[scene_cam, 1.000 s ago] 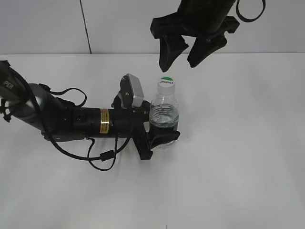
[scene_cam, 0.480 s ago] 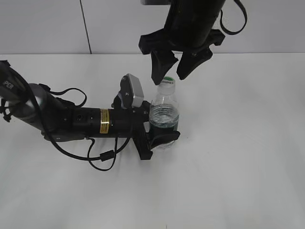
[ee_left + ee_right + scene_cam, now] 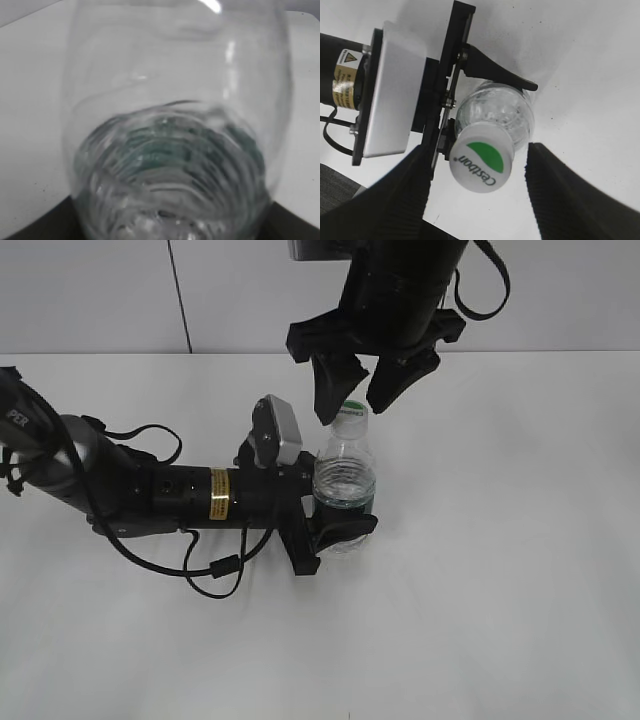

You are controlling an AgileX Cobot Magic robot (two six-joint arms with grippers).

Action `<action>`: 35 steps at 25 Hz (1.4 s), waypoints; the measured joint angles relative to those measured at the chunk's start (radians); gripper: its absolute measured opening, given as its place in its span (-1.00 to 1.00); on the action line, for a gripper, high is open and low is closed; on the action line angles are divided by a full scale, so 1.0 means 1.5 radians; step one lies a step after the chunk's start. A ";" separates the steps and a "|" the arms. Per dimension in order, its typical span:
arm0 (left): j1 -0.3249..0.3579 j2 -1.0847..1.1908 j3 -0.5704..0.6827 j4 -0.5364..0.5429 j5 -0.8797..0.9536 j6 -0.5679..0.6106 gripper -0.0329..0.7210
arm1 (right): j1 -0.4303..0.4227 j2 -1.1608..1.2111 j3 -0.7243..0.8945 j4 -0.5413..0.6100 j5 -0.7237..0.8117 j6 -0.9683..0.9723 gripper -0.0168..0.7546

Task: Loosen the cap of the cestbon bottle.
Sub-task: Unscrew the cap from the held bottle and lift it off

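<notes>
I had the cestbon bottle standing upright near the middle of the white table, pinned low on its body by the left gripper, whose black jaws were closed part-way around the dark green label band. The right gripper hung directly above, fingers spread wider than the cap and gripping nothing; in the right wrist view one ribbed finger stood on each side of the cap with a clear gap to both.

I judged the bottle light and fairly soft: thin clear plastic, ribbed at the shoulders, only partly filled with water (the left wrist view showed the rippled wall close up). Squeezing too hard would dent it, and the smooth label could let it spin in the hold.

The cap was a small round piece of stiffer plastic, white with a green patch and lettering on top. I reckoned the place to take it was across its side wall, both pads square on the rim, since it offered little height to hold.
</notes>
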 joint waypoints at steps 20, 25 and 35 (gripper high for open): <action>0.000 0.000 0.000 0.000 0.003 -0.002 0.16 | 0.000 0.000 0.013 0.000 0.001 0.001 0.13; 0.000 0.000 0.000 0.000 0.003 -0.003 0.16 | 0.000 0.000 0.013 0.000 0.001 0.001 0.10; 0.000 0.000 0.000 0.000 0.003 -0.003 0.16 | 0.000 0.010 0.013 0.001 0.001 0.000 0.10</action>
